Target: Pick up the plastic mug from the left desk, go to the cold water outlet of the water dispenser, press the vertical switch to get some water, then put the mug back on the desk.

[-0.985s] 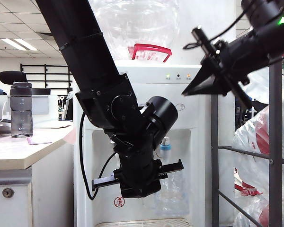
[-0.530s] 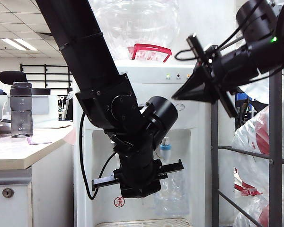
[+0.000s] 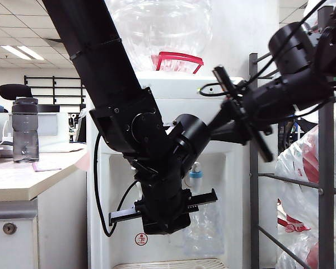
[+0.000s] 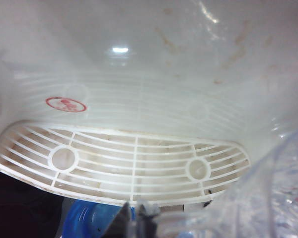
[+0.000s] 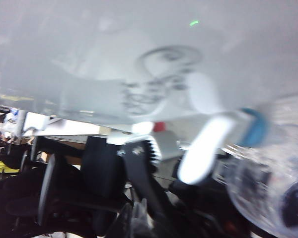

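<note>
1. Grey bottle (image 3: 25, 130): standing on the left desk (image 3: 22, 179); contents unclear.
2. Left gripper (image 3: 162, 216): clamping tight on the plastic mug (image 3: 204, 227), holding it beneath the cold water outlet (image 3: 196, 174); water inside not discernible.
3. Right gripper (image 3: 218, 130): jaws appearing closed, carrying nothing, hanging near the vertical switch (image 5: 203, 151); best pressing it squarely, keeping the mug centred.
</note>
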